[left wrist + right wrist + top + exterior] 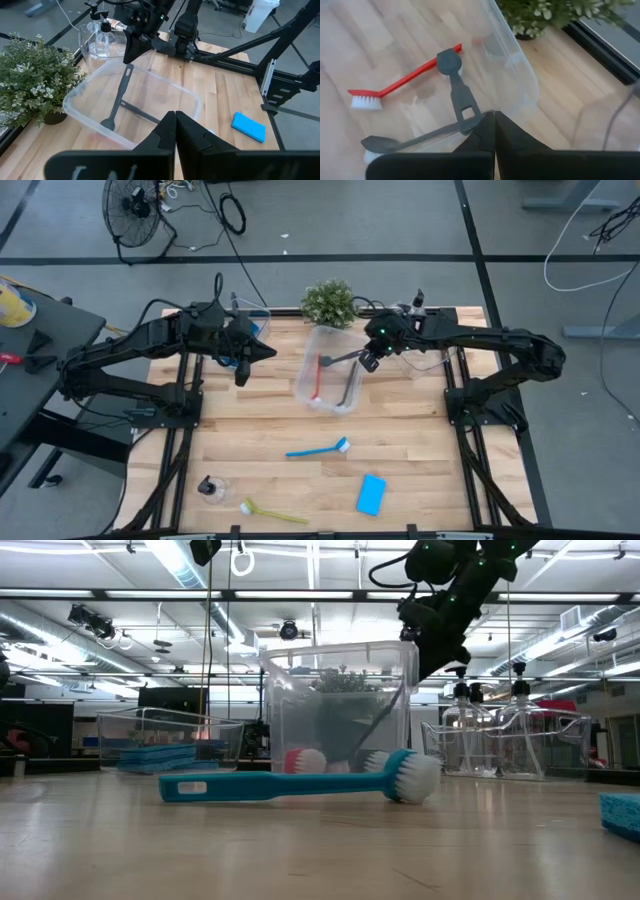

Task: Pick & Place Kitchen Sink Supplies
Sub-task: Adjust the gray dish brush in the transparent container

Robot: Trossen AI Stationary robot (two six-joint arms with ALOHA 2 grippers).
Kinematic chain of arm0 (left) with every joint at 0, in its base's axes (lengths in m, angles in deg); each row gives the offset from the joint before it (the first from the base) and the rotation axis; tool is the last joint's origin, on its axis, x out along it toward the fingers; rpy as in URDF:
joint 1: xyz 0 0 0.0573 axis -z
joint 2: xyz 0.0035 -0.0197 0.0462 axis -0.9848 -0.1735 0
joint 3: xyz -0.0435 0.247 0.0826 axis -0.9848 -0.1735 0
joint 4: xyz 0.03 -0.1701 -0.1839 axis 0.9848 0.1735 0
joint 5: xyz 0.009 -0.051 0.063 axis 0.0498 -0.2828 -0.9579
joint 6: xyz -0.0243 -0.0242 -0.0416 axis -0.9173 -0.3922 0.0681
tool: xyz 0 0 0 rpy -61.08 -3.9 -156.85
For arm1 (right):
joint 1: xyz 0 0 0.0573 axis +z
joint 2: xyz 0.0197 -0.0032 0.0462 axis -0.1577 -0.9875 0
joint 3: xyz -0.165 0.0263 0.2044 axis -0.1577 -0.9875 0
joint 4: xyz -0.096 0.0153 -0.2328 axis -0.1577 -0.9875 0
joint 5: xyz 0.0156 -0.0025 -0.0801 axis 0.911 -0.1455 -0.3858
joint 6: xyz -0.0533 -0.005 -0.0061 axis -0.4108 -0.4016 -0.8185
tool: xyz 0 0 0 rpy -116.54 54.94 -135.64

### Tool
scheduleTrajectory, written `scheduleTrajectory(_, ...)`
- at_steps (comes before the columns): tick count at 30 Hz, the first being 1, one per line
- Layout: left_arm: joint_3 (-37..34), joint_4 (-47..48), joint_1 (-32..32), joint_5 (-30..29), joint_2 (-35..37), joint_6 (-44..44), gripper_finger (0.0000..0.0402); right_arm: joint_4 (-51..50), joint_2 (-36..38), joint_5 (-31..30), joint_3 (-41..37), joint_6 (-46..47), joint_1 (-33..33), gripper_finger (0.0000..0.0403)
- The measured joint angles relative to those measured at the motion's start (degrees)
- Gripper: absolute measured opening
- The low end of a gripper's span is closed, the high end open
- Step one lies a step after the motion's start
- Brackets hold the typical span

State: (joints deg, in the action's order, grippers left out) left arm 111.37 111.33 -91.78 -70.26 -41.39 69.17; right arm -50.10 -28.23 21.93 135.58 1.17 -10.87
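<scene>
Two grey brushes show in the clear bin (330, 383) at the counter's (420, 450) middle: one grey brush (454, 85) hangs at a slant from the right end effector (368, 358), whose fingers are closed on its handle above the bin, while the second grey brush (349, 388) lies inside beside a red brush (318, 376). In front of the bin a blue brush (318, 448) lies flat, with a blue sponge (371, 493), a yellow-green brush (272, 512) and a small pump bottle (210, 486) nearer the front edge. Behind the bin stands a potted plant (330, 302). The left end effector (250, 352), closed and empty, hovers left of the bin.
</scene>
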Motion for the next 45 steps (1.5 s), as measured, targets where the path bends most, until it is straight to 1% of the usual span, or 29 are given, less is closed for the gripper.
scheduleTrajectory(3, 0.00, 0.00, 0.00, 0.00, 0.00, 0.00, 0.0012, 1.58, -0.11, 2.25, -0.04, -0.01, 0.00, 0.0000)
scheduleTrajectory(6, 0.00, 0.00, 0.00, 0.00, 0.00, 0.00, 0.0012, 2.83, 0.06, 6.10, -0.20, -0.05, 0.04, 0.0000)
scheduleTrajectory(15, 0.00, 0.00, 0.00, -0.09, 0.00, -0.02, 0.0012, 4.68, 0.13, 23.47, -0.30, 0.90, 0.09, 0.0000)
scheduleTrajectory(19, 0.00, 0.00, -0.02, -0.46, 0.00, -0.03, 0.0012, 8.60, 0.26, 25.75, -0.29, 1.36, 0.07, 0.0000)
scheduleTrajectory(23, 0.00, 0.00, 0.00, -0.46, 0.00, -0.15, 0.0012, 16.29, 0.29, 29.85, -0.31, 2.23, 0.16, 0.0000)
scheduleTrajectory(25, 0.00, 0.00, -0.02, -0.46, 0.00, -0.17, 0.0012, 19.28, 0.33, 29.25, -0.28, 2.35, 0.35, 0.0000)
scheduleTrajectory(26, 0.00, 0.00, -0.02, -0.46, 0.00, -0.17, 0.0012, 20.10, 0.33, 27.40, -0.28, 2.92, 0.39, 0.0000)
scheduleTrajectory(29, 0.00, -0.02, 0.00, -0.44, 0.00, -0.20, 0.0012, 19.33, 0.33, 19.04, -0.28, 5.22, 0.34, 0.0000)
scheduleTrajectory(32, 0.00, -0.02, -0.01, -0.46, 0.00, -0.40, 0.0012, 16.57, 0.33, 14.09, -0.28, 5.00, 0.56, 0.0000)
scheduleTrajectory(38, 0.00, -0.02, 0.00, -1.15, 0.00, -0.33, 0.0012, 11.00, 0.33, 9.69, -0.28, 3.66, 2.69, 0.0000)
scheduleTrajectory(45, 0.00, -0.02, -0.02, -2.21, 0.00, -0.24, 0.0012, 9.39, 0.33, 9.44, -0.28, 3.50, 4.16, 0.0000)
